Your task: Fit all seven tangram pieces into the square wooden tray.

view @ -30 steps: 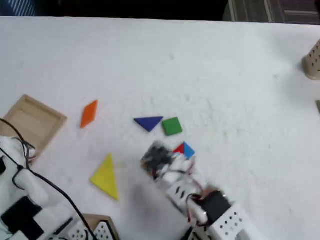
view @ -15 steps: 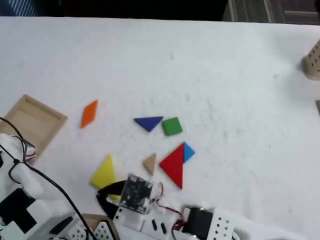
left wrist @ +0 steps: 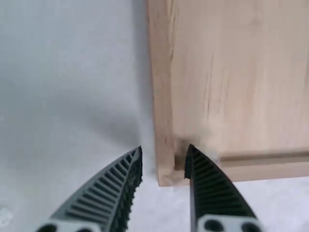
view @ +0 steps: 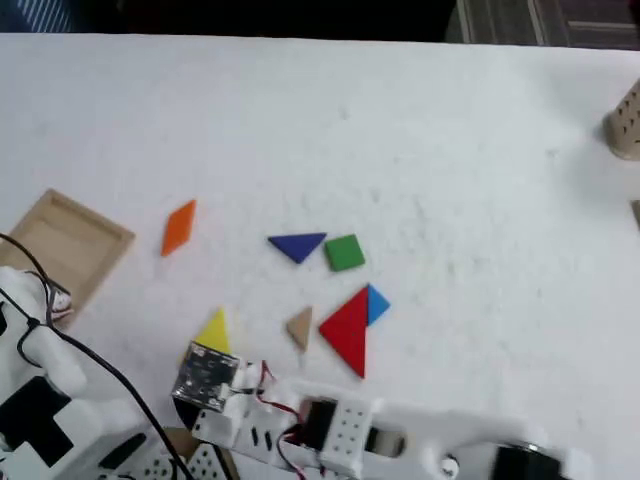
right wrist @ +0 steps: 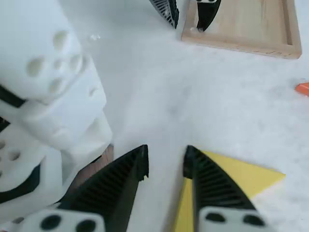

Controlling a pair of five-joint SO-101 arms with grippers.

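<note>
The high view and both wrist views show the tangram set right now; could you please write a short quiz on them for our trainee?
1. True or false: the wooden tray holds no piece yet.
2. Which piece lies nearest the right gripper? A. red triangle B. yellow triangle C. orange parallelogram
3. Fill the gap: the open left gripper straddles the tray's rim at one ____.

Key: 1 true; 2 B; 3 corner.
</note>
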